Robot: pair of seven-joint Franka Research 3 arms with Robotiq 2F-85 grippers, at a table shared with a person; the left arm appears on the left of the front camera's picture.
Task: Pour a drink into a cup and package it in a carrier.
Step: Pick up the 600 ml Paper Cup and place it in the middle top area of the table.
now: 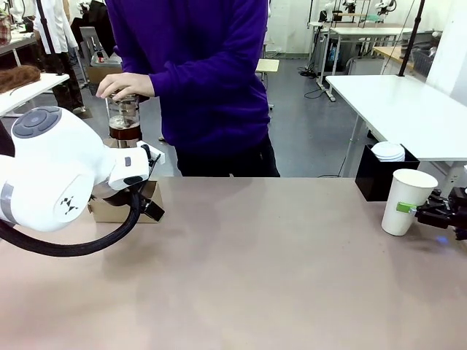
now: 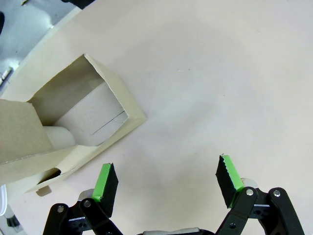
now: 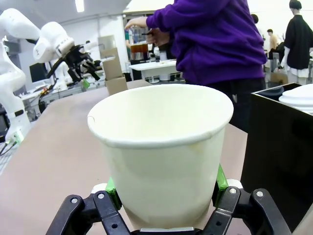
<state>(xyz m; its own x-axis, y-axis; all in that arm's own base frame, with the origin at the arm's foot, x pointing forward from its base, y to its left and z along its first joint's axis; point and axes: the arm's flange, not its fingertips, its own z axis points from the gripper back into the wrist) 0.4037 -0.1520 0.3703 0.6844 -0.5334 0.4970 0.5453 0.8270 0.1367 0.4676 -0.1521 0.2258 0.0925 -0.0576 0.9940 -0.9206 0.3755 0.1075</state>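
Fingers (image 2: 105, 183) of the left gripper (image 2: 168, 178) stand wide apart over smooth bare table (image 1: 255, 262), near the creased cardboard carrier (image 2: 73, 112). A person's hand (image 1: 124, 84) tops the glass jug (image 1: 124, 117) of drink (image 1: 124, 133). At the right edge, the right gripper (image 3: 166, 188) clamps the tapered paper cup (image 3: 161, 142), upright, mouth up, beside a black box (image 1: 376, 179).

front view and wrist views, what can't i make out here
Front view: the carrier is mostly hidden behind the left arm; its pockets cannot be counted.
Front view: the press jug's lid is covered by the person's hand.
Right wrist view: the cup's bottom is hidden by its own near wall; the right gripper's pads sit mostly behind it.
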